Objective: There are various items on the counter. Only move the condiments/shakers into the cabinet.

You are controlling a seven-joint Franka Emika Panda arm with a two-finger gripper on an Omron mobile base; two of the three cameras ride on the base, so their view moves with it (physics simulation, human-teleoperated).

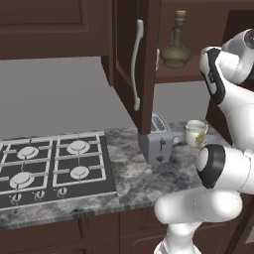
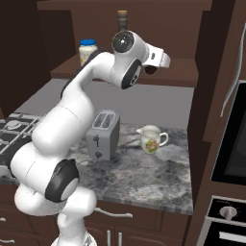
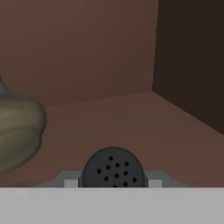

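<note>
A tiny black shaker (image 3: 113, 168) with a perforated top sits between my fingertips, and my gripper (image 3: 112, 180) is shut on it just above the wooden shelf (image 3: 131, 127) inside the cabinet. The olive-brown bottle (image 1: 174, 47) with a cork stands on that shelf, and its round belly (image 3: 17, 127) lies to the shaker's left. The blue-lidded jar (image 2: 87, 50) also stands on the shelf, further left. In the right base view my arm reaches up into the open cabinet (image 2: 178, 77).
The cabinet door (image 1: 134, 59) hangs open with its curved silver handle (image 1: 136, 64) over the counter (image 1: 129, 178). The silver toaster (image 2: 103, 134) and the cream mug (image 2: 151, 139) stand below the shelf. The black gas hob (image 1: 49, 166) lies left. The cabinet's dark side wall (image 3: 192, 57) is close on the right.
</note>
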